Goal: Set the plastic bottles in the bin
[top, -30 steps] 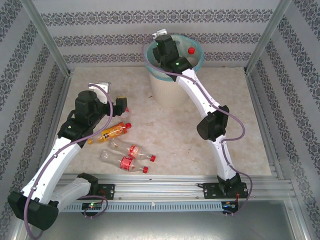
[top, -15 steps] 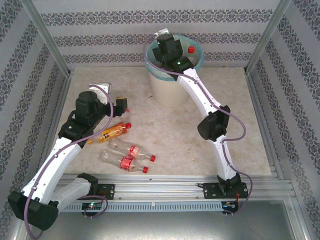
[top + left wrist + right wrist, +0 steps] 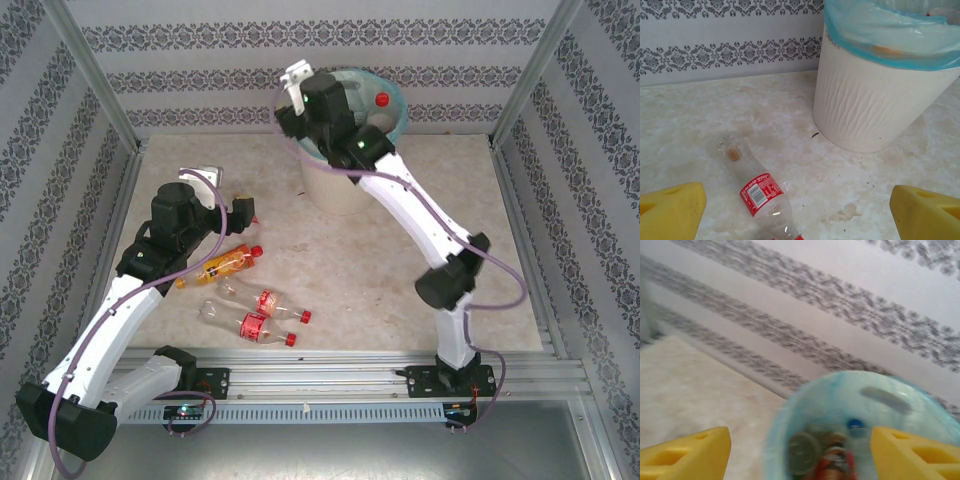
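Since approx. 1 s ago the right gripper (image 3: 799,454) has been swung up to the left rim of the bin (image 3: 397,104), fingers apart, nothing held. Dropped bottles (image 3: 833,461) are seen inside, so that delivery is judged done. The left gripper (image 3: 797,218) has been kept wide apart over a red-label bottle (image 3: 763,197) lying near the bin; approx. three more bottles (image 3: 258,312) remain on the table (image 3: 350,260).
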Robot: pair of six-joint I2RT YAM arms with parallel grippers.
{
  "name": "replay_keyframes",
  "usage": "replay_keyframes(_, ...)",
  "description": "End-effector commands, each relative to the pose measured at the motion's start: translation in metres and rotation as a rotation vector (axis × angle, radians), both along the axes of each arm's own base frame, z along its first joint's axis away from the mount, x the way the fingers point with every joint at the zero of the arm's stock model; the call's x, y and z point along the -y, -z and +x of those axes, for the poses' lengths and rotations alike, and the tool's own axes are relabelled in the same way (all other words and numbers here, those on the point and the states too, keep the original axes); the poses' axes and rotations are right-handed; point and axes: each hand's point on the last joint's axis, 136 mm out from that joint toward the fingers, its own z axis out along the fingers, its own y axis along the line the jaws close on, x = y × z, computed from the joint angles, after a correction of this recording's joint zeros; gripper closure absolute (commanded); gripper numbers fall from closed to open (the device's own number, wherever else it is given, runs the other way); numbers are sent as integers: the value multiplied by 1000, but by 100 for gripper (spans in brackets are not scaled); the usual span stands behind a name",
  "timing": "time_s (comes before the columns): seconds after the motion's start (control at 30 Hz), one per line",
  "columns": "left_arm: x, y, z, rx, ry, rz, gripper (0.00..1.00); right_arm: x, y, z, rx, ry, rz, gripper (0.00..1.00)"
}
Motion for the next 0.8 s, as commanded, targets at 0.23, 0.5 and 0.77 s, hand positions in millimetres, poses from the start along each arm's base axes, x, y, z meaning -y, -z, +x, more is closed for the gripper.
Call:
replay_keyframes(0.23,19,-10,-20,53,177,24,4,3,100,-123,-237,-265,193,28)
replay_keyframes(0.5,-17,30,-4,-141,-119,-57,5,-23,179,-120,-522,-135,320,27)
replay_keyframes(0.77,-61,82,36,-314,-279,-291,7,-97,235,-67,-681,-105,326,26)
